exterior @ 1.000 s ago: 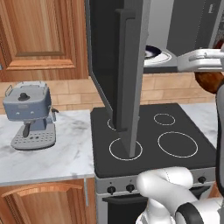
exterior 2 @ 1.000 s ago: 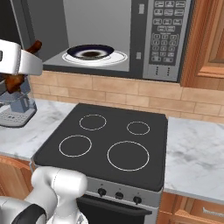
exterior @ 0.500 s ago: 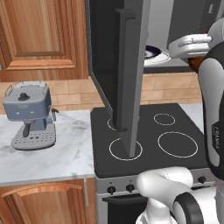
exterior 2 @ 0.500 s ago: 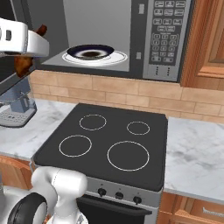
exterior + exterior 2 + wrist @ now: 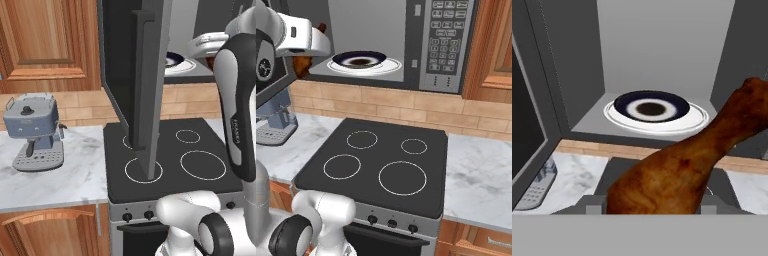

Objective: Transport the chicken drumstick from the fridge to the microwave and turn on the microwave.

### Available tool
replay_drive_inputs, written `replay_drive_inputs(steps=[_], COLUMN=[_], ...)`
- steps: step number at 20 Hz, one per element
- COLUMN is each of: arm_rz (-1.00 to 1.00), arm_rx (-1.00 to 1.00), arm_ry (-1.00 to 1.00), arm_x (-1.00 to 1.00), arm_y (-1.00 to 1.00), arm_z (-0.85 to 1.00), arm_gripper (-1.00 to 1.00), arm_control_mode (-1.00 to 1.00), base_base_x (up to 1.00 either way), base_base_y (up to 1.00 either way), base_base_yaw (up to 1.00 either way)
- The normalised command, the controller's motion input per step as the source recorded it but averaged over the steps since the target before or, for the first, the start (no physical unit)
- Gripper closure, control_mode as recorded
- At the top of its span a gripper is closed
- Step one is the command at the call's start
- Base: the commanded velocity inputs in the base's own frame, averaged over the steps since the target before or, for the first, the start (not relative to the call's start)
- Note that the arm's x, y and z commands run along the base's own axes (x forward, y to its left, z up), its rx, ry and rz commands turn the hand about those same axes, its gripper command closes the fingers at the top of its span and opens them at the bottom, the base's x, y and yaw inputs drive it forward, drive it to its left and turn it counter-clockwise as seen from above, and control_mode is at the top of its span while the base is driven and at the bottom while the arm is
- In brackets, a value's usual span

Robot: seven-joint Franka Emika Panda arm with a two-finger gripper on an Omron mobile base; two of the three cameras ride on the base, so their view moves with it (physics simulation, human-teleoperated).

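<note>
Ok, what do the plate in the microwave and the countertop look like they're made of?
The plate looks like glazed ceramic: glossy dark blue rim around a white band, though the render leaves glass open. The countertop looks like polished marble or a similar stone: pale white with soft grey veining. The microwave shell appears to be matte grey metal.

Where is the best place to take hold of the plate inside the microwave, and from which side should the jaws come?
Grip the plate at its front rim, coming in level through the open front of the microwave. The plate lies flat with a thin raised edge; cavity walls close off both sides and the back, so probably only the near edge is reachable.
</note>
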Motion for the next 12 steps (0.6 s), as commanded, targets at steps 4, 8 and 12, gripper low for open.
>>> replay_drive_inputs(steps=[4,8,12], arm_rz=[0.06,0.08,0.1], arm_rx=[0.0,0.0,0.0], arm_ry=[0.0,0.03,0.12], arm_x=[0.63,0.68,0.72], arm_y=[-0.11,-0.11,-0.13], arm_z=[0.0,0.0,0.0], arm_gripper=[1.0,1.0,1.0], arm_control_mode=[-1.0,-1.0,-1.0], base_base_x=[0.0,0.0,0.0], base_base_y=[0.0,0.0,0.0], base_base_yaw=[0.0,0.0,0.0])
